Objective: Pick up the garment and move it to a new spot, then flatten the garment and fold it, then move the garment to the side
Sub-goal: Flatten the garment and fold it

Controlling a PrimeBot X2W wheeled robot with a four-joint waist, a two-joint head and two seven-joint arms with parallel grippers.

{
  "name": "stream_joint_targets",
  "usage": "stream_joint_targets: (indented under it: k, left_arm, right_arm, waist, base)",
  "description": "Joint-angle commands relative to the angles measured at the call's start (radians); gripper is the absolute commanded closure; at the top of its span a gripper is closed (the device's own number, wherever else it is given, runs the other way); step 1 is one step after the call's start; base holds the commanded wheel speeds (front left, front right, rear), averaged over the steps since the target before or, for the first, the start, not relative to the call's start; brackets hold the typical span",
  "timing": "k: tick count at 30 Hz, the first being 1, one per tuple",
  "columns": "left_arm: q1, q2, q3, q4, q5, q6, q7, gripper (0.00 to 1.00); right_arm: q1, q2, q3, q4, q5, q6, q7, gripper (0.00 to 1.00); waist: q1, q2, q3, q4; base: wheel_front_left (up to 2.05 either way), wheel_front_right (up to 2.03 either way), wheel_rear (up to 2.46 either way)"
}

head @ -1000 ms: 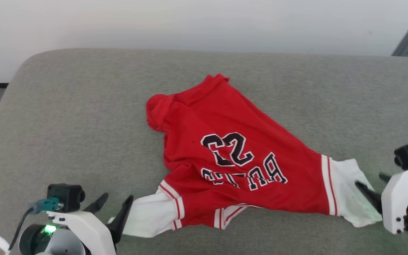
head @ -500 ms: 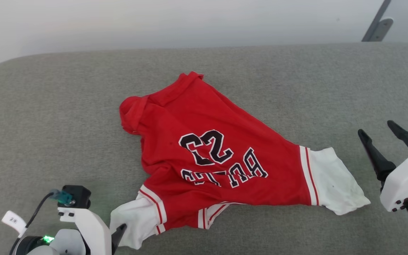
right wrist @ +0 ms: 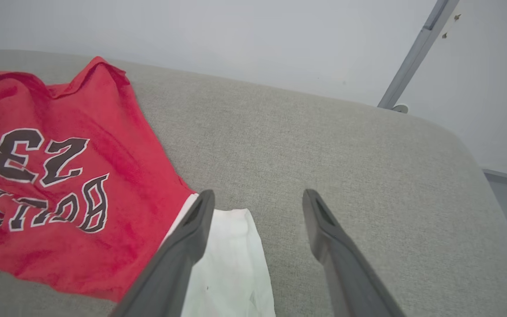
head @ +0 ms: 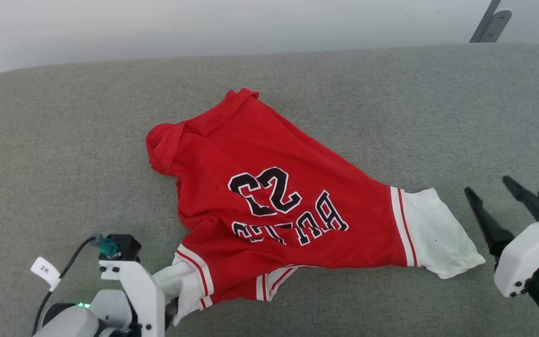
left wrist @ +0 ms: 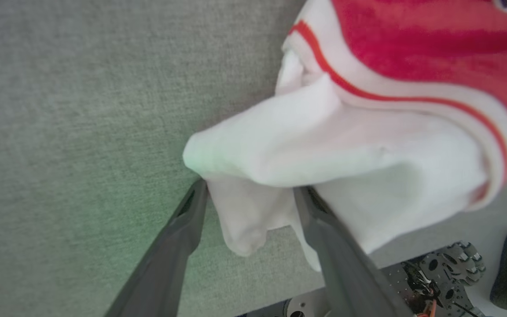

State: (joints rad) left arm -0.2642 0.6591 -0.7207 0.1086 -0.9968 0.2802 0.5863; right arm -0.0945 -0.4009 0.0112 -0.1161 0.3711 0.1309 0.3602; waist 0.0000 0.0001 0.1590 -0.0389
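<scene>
Nearest, the left gripper [left wrist: 251, 187] stands wide open at the garment's [head: 274, 187] near white sleeve [left wrist: 324, 145]. Cloth is bunched over its fingertips but not pinched, and it possibly rests on one finger, though the close view is poor. The right gripper [head: 487, 185], equally wide and empty, sits just off the garment's other white sleeve [head: 433, 234]. The garment lies crumpled, number up, on the grey cushion [head: 63, 140]. To flatten it well, I judge each gripper should pinch one sleeve hem and draw outward evenly, stretching out the bunched far edge [head: 162, 145].
</scene>
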Motion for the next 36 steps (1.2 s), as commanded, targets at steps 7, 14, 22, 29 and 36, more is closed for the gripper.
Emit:
stream_joint_targets:
  k: [7,14,22,29,36]
  left_arm:
    - [-0.049,-0.030,-0.054,0.070,0.025,-0.037,0.046,1.00]
    - [-0.108,-0.029,-0.037,0.113,0.055,-0.052,0.008,1.00]
    - [-0.139,-0.050,-0.044,0.137,0.055,-0.079,-0.005,1.00]
    - [-0.161,-0.062,-0.043,0.162,0.053,-0.095,-0.015,1.00]
    - [-0.199,-0.031,-0.023,0.163,0.045,-0.111,0.002,1.00]
  right_arm:
    - [-0.009,-0.026,0.049,0.051,0.052,0.000,0.077,0.00]
    - [-0.066,-0.083,0.122,0.181,0.142,0.000,0.240,0.00]
    - [-0.170,-0.136,0.199,0.340,0.202,0.000,0.331,0.00]
    - [-0.221,-0.116,0.309,0.531,0.309,0.000,0.473,1.00]
    - [-0.303,-0.119,0.322,0.547,0.388,0.000,0.459,1.00]
  waist:
    - [0.0000,-0.0001,0.017,0.000]
    - [0.0000,-0.0001,0.043,0.022]
    - [0.0000,-0.0001,0.070,0.056]
    - [0.0000,-0.0001,0.081,0.073]
    - [0.0000,-0.0001,0.048,0.073]
  base:
    - [0.00,0.00,0.00]
    - [0.00,0.00,0.00]
    - [0.00,0.00,0.00]
    - [0.00,0.00,0.00]
    - [0.00,0.00,0.00]
